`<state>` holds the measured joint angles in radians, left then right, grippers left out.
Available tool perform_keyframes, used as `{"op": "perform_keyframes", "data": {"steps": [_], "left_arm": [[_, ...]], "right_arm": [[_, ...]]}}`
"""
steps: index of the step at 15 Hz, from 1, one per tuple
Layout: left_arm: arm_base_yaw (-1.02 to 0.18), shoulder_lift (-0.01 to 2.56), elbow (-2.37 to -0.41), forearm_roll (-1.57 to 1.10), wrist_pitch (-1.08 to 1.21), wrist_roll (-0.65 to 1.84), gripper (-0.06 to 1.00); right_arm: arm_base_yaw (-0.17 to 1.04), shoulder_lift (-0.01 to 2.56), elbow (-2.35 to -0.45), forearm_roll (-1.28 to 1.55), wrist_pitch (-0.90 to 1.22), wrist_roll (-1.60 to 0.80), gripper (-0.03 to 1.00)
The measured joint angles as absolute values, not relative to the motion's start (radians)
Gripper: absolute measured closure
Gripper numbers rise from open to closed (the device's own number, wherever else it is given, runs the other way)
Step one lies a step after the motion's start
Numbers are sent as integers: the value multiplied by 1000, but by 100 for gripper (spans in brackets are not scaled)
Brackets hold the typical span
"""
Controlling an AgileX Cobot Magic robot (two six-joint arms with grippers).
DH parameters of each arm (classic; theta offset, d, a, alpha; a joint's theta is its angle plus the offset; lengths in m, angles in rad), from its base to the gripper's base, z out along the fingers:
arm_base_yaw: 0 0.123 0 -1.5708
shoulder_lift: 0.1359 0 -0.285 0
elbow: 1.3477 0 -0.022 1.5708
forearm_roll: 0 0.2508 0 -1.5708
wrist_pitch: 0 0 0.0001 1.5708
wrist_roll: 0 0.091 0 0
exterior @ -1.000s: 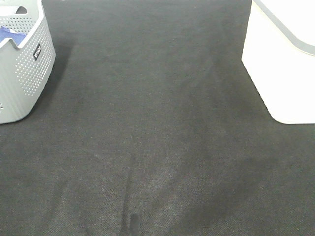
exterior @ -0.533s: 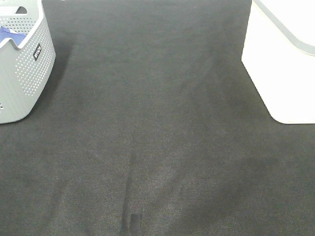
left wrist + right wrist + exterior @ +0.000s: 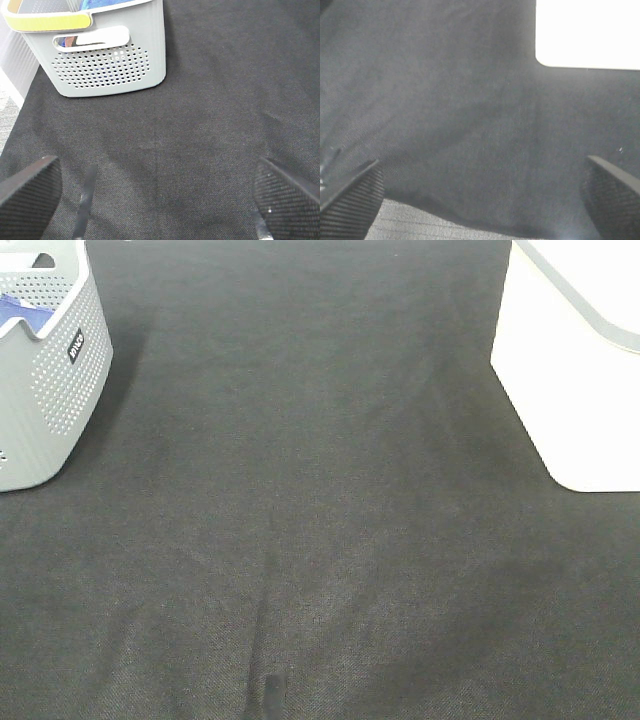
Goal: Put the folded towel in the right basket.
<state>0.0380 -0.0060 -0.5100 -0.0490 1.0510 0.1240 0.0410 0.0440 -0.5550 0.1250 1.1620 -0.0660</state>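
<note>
Only my right tool has shifted over the last second: both my left tool (image 3: 155,195) and right tool (image 3: 480,195) hang spread and empty, no towel visible on the tabletop (image 3: 320,490), white right basket (image 3: 575,370) waiting.

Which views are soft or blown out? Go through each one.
Exterior high: sharp, with the white basket nearly overexposed. Left wrist: crisp on the grey basket and its holes. Right wrist: hazy and soft throughout, the white basket blown out to a featureless patch.

You see only part of the grey basket (image 3: 45,370) and the white basket (image 3: 575,370), both cut by frame edges. The right wrist view is blurred.
</note>
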Motion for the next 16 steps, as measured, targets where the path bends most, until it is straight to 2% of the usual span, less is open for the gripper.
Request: {"op": "perform_keyframes", "data": {"steps": [16], "left_arm": [[38, -6, -510, -49, 1051, 124, -2]], "right_arm": [[43, -5, -537, 103, 1098, -92, -1]]}}
